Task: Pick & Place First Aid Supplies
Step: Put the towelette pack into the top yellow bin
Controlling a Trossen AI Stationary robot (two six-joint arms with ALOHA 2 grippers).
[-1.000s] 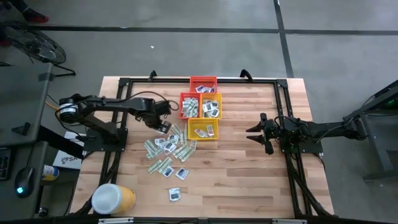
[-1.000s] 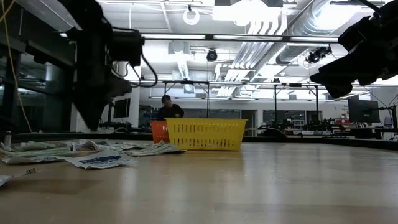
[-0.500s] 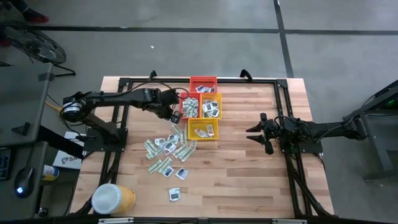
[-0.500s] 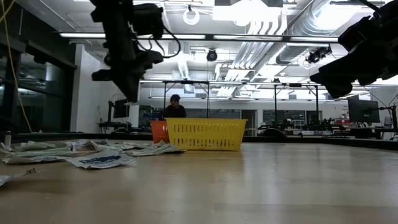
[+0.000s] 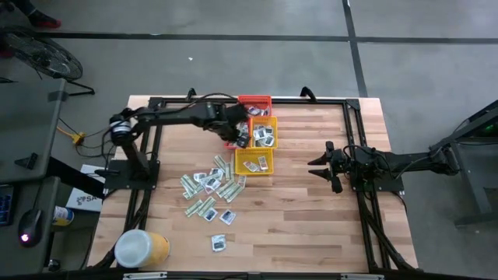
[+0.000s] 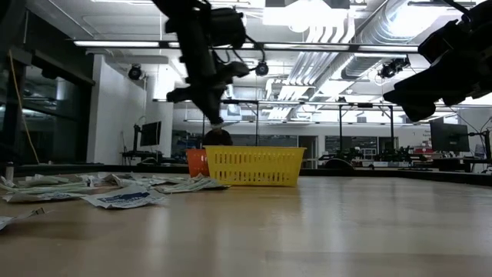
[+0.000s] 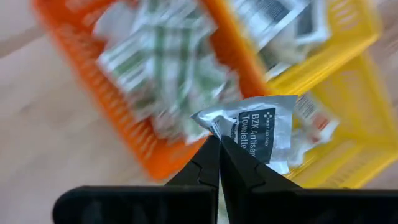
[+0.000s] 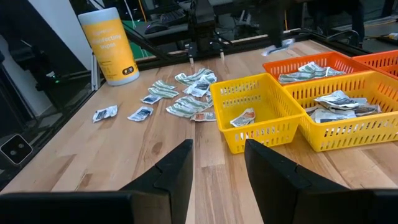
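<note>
We are carrying a white square packet (image 7: 264,127) pinched by one corner in the clenched left gripper (image 7: 217,144), just above centre in the high view, over the orange basket (image 7: 134,134) (the right gripper (image 5: 327,166) is waiting open at mid-right), and we judge it should release only once squarely over the yellow basket (image 7: 345,34) holding matching squares.

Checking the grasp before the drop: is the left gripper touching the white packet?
Touching. The left wrist view shows the left gripper with its fingertips pinched shut on a corner of the white packet, above the orange basket.

Bright overhead lighting throughout; left wrist view heavily motion-blurred
</note>
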